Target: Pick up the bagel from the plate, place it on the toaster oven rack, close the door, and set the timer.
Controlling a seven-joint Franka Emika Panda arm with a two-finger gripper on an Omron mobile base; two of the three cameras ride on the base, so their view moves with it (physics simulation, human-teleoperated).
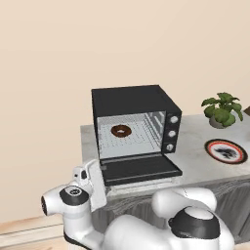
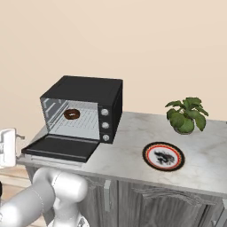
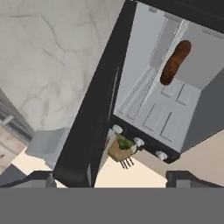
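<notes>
The toaster oven [image 1: 135, 128] is seen from behind the arm's left in the left base view, looking forward and down, and from the right in the right base view. The counter [image 2: 128, 146], plate [image 2: 163, 156] and potted plant [image 2: 186, 115] are shared by both. The hand view is tilted and taken close beside the open door's left end, looking sideways into the oven.

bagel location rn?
The bagel lies on the toaster oven rack inside the open oven, toward the cavity's left in both base views; the plate sits bare.
</notes>
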